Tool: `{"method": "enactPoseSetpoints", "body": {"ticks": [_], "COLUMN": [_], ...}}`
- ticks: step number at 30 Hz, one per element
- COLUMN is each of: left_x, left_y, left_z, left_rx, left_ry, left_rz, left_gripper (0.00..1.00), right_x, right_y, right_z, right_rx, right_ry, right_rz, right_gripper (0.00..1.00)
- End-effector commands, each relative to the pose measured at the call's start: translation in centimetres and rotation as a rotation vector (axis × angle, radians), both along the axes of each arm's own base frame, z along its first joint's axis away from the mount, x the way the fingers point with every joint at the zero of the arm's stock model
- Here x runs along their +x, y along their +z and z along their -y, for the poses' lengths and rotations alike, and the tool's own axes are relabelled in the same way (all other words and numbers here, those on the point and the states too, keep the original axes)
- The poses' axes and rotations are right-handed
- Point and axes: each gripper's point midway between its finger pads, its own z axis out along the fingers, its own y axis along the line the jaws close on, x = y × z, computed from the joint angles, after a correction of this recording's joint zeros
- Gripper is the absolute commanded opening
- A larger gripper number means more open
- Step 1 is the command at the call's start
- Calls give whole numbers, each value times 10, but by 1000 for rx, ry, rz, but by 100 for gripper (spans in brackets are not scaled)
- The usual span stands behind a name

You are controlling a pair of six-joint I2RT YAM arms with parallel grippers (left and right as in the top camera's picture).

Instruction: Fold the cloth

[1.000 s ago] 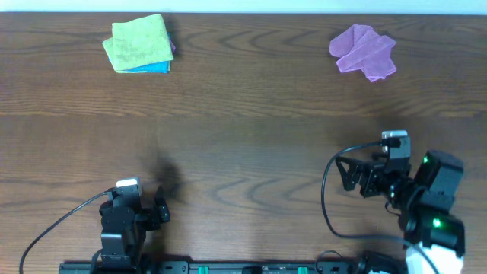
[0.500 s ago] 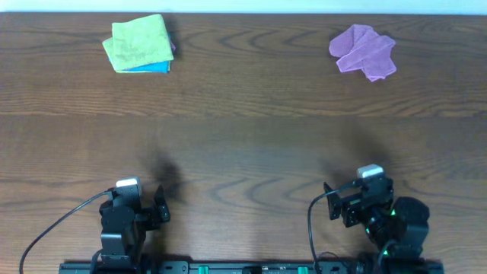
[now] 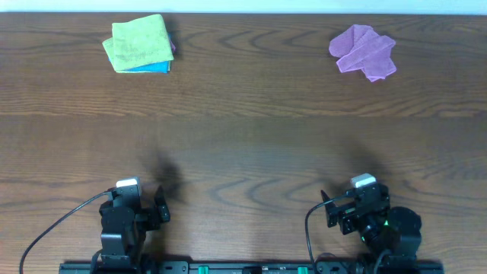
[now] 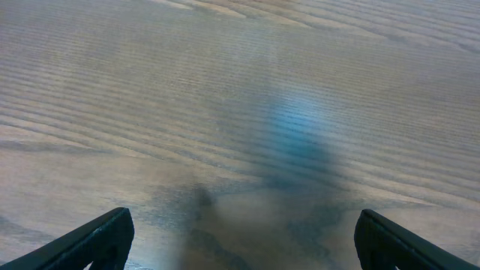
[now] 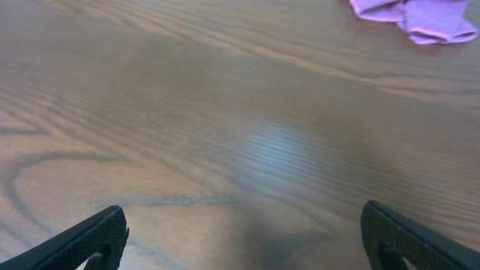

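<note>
lime-green cloth (image 3: 138, 42) upper left, over blue cloth (image 3: 156, 68): light, soft, limp; pinch corner. left hand (image 4: 241, 241), right hand (image 5: 244, 238) spread wide, empty.

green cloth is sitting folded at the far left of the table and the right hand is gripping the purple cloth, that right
Not quite. The right hand grips nothing: the right wrist view shows its fingers wide apart over the table, with the purple cloth lying apart, farther up. The green cloth does sit folded at the far left.
</note>
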Motion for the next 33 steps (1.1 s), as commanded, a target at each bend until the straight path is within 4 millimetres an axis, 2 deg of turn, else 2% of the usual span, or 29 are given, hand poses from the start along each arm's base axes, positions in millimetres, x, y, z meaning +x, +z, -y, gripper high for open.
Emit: {"method": "enactPoseSetpoints", "body": {"ticks": [1, 5, 9, 33], "left_x": [-3, -3, -3, -3], "left_y": [-8, -8, -8, -8], "left_z": [-2, -2, -2, -2], "left_rx": [17, 17, 17, 17], "left_ry": [-2, -2, -2, -2], "left_rz": [-25, -25, -25, -25], "left_gripper": [95, 95, 95, 95], "right_x": [1, -1, -1, -1], "right_y": [-7, -15, -16, -16], "right_z": [11, 26, 31, 31], "right_rx": [18, 60, 44, 44], "right_ry": [-94, -225, -259, -258], "right_rz": [-23, -69, -70, -71], "right_gripper": [99, 99, 99, 99]}}
